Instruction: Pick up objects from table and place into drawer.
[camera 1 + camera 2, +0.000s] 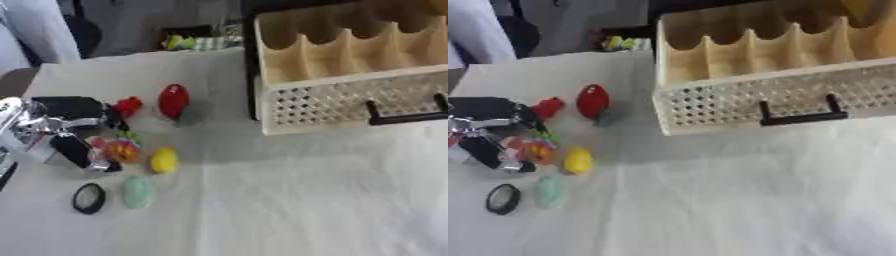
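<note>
we had left hand [70,132] at 9 o'clock, fingers spread at orange-pink toy [121,150], so pick step. yellow egg [164,160] sat just beside it. drawer [350,105] at 2 o'clock, open. next move probably grip, lift, carry across.

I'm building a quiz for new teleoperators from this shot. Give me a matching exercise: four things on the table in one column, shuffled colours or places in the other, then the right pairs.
Things:
1. Egg-shaped object nearest the drawer
2. Egg-shaped object below it
3. Ring
4. Left hand

Descriptions:
A. black, nearest the table's front edge
B. yellow
C. over a small orange and green object at the table's left side
D. red

Pairs: 1-D, 2-B, 3-A, 4-C
</note>
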`<state>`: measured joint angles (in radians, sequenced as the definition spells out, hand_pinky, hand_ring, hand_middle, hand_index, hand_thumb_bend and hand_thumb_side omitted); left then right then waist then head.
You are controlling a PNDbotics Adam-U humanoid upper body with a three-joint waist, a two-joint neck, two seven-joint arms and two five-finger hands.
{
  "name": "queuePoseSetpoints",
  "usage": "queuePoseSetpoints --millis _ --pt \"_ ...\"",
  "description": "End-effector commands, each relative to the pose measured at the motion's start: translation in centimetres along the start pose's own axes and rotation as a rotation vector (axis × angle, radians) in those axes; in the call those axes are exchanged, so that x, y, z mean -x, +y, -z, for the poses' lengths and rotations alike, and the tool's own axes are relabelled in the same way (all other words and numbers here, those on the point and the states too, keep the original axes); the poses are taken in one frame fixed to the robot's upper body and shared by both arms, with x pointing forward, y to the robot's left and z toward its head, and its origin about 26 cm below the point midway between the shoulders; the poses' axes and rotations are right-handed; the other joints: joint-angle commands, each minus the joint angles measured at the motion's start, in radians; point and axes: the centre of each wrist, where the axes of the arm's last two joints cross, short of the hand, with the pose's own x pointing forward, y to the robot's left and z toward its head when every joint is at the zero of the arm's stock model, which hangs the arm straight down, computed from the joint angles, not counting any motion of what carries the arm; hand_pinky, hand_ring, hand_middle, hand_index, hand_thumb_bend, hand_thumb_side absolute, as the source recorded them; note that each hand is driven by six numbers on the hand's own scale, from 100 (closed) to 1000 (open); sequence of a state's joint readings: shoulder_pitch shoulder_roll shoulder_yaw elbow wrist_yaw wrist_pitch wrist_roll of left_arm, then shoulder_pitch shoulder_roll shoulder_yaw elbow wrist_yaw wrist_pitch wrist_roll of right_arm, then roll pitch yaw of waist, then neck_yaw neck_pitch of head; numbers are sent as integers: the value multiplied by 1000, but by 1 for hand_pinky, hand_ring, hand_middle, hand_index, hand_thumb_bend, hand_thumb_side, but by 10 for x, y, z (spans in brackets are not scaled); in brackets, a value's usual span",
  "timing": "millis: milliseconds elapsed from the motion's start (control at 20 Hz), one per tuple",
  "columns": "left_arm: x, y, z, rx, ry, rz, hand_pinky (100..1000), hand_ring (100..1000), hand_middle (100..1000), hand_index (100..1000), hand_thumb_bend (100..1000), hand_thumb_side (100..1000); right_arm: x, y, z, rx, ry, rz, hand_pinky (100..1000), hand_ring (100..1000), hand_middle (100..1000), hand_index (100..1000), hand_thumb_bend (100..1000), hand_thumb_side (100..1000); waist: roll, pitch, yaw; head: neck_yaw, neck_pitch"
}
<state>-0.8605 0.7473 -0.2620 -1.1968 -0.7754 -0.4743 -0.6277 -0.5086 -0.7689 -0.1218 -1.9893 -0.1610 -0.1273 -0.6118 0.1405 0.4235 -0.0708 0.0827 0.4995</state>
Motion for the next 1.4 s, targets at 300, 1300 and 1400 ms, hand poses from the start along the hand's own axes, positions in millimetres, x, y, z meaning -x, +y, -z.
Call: queuePoseSetpoints --millis 300,1300,1400 --pt "9 6 -7 -59 40 41 605 723 690 804 395 584 -5 -3 5 12 -19 0 559 287 298 628 100 963 -5 -15 -6 9 -7" --pt "12 0 -3 -179 60 -15 483 562 509 556 122 488 -3 -4 2 36 2 -2 559 286 300 624 100 962 -5 -14 -8 8 -8" --pt "13 1 -4 -187 66 -21 480 560 509 535 108 483 -3 -4 2 37 4 -3 559 287 301 624 100 963 -4 -16 -9 7 -8"
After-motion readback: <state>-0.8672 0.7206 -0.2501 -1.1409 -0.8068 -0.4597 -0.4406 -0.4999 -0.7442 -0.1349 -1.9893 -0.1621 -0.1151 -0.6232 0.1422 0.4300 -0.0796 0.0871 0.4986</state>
